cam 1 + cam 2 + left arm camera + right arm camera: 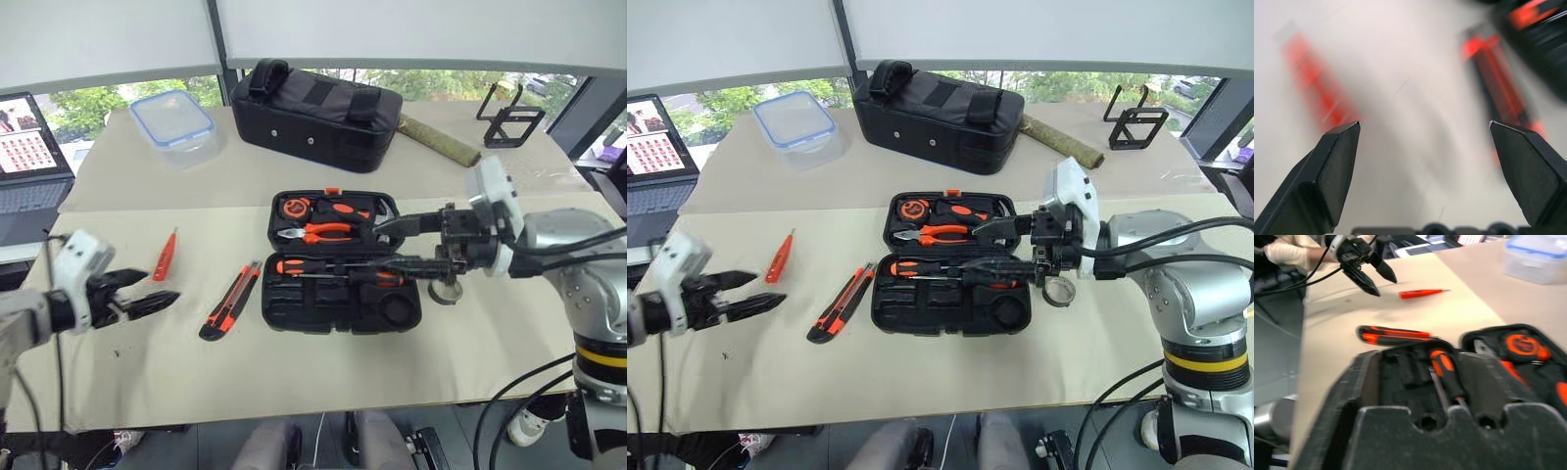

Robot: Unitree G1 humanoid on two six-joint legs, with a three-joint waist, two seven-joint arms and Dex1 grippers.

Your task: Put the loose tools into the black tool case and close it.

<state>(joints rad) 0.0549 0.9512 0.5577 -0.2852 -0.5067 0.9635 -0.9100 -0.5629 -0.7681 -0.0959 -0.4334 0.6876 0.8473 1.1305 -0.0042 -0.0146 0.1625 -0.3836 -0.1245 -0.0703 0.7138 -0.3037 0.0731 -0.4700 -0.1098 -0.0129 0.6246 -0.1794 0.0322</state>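
Observation:
The black tool case (284, 304) lies open in the middle of the table. A black-and-orange screwdriver (328, 266) lies in its near half. My right gripper (370, 253) hovers open just over that screwdriver, pointing left and holding nothing. The small grey tape roll (1058, 291) sits on the table by the case's right edge, under my right wrist. The orange-black utility knife (230, 302) lies left of the case. Farther left is the small red screwdriver (165, 255). My left gripper (163, 285) is open and empty, just short of the red screwdriver.
Orange-handled pliers (325, 232) and an orange tape measure (294, 208) fill the case's far half. A black fabric bag (313, 113), a clear box with a blue lid (174, 125) and a black stand (509, 119) sit at the back. A laptop (29, 166) is at far left.

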